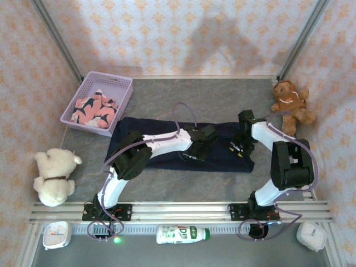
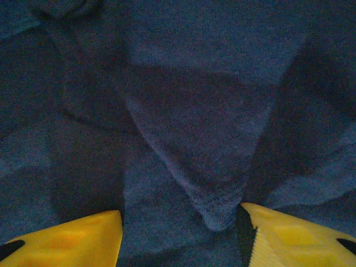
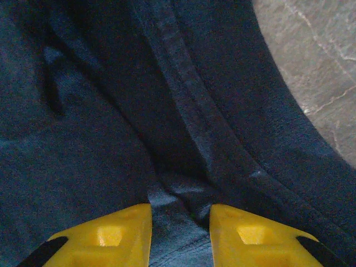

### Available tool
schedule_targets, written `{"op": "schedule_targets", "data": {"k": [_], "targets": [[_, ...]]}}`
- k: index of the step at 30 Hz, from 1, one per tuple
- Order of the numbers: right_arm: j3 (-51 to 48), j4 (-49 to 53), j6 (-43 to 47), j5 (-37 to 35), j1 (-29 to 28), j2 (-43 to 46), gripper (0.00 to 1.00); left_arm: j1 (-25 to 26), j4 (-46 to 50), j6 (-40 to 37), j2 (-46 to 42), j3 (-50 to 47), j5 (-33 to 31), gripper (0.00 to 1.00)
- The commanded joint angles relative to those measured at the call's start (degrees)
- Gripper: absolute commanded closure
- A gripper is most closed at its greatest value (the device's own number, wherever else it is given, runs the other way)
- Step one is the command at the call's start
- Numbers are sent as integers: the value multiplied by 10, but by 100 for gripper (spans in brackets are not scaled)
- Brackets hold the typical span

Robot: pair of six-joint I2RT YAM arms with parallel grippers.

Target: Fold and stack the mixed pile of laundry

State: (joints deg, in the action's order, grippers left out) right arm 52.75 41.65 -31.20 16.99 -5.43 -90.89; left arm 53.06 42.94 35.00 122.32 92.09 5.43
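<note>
**Task status.** We judge the work to be at an early stage. The navy garment point(image 1: 158, 125) lies spread as a long strip across the middle of the table point(image 1: 167, 183), with its long sides parallel to the near edge. It looks folded lengthwise at most and needs further folds. The shark-print garment point(image 1: 95, 108) lies crumpled in the lavender basket point(image 1: 111, 80) at the far left corner of the table. It is unfolded, and no stack exists yet.

**Tool state.** The left gripper point(image 2: 181, 222) sits on the navy garment near its middle, with its jaws partly apart. A pointed ridge of cloth stands between them, close against the pad on the right of the wrist view and with a gap to the other pad. We read this as no grip yet. The right gripper point(image 3: 179, 219) sits toward the garment's right end. Its jaws are closer together, and a bunched fold beside the hemmed edge fills the gap. We judge that fold to be not yet pinched.

**Remaining steps.**
- Finish folding the navy garment.
- Fetch and fold the shark-print garment.
- Stack the two.

**Writing.** A white bottle point(image 1: 181, 233) lies at the near edge. Its label shows a large letter resembling "D"; the rest is unreadable. The two clocks point(image 1: 55, 235) at the near corners are too small to read.
</note>
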Motion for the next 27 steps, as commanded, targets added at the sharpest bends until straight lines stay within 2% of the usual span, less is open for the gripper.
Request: {"op": "schedule_targets", "data": {"k": [1, 6, 12, 23, 27], "targets": [[-8, -13, 7, -8, 4, 15, 67, 11, -12, 34, 15, 22, -34, 47], [-14, -22, 6, -6, 4, 16, 67, 15, -13, 53, 26, 32, -45, 58], [-6, -20, 10, -10, 6, 17, 67, 19, 3, 64, 32, 43, -58, 64], [-2, -17, 15, -13, 12, 20, 68, 18, 55, 68, 43, 90, -73, 84], [0, -15, 15, -14, 17, 20, 68, 18, 64, 67, 38, 90, -74, 100]]}}
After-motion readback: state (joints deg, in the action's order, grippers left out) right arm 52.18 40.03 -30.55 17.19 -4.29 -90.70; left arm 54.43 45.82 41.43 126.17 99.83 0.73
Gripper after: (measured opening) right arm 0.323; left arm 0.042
